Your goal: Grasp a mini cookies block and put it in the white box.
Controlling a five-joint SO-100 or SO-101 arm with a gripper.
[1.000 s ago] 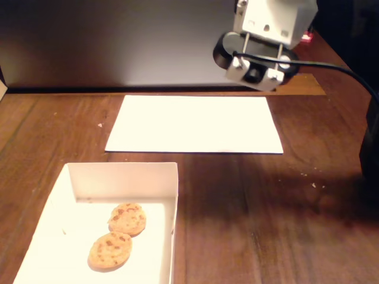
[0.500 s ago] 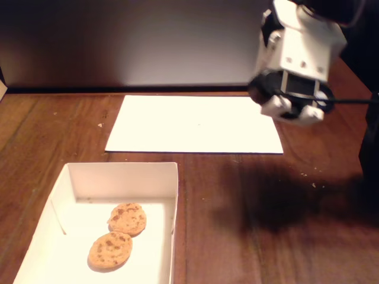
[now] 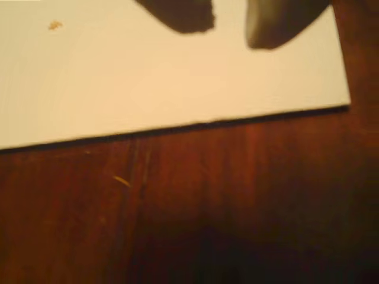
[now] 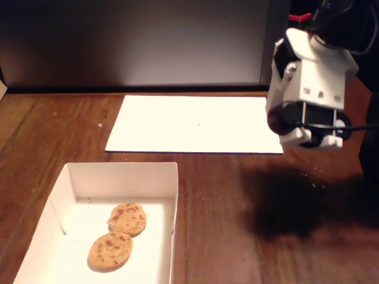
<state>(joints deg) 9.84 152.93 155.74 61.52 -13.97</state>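
Since the earlier frames the arm has swung from above the far edge of the paper to the right and downward in the fixed view, so that its white wrist housing now hangs over the right end of the sheet and its shadow lies on the bare wood nearer the camera. The gripper [image 3: 230, 22] shows in the wrist view, as two dark blurred finger shapes entering from the top edge with a strip of bright paper visible between them; the jaws stand apart and nothing is held between them. Below them lies the flat white paper sheet [image 4: 192, 123], whose near edge crosses the wrist view on a slant, with a small orange crumb [image 3: 54, 25] on it toward the upper left. The wooden table [image 4: 249, 236] fills the remainder of the wrist view. The white box [image 4: 118, 177] sits at the lower left of the fixed view, well apart from the arm, and is unchanged from before. Inside it lie two mini cookies: one cookie [image 4: 127, 218] nearer the middle of the box floor and the other cookie [image 4: 109, 250] just beside it toward the camera, their edges close or touching. Both are far from the jaws, down and to the left in the fixed view. No cookie can be seen on the sheet.
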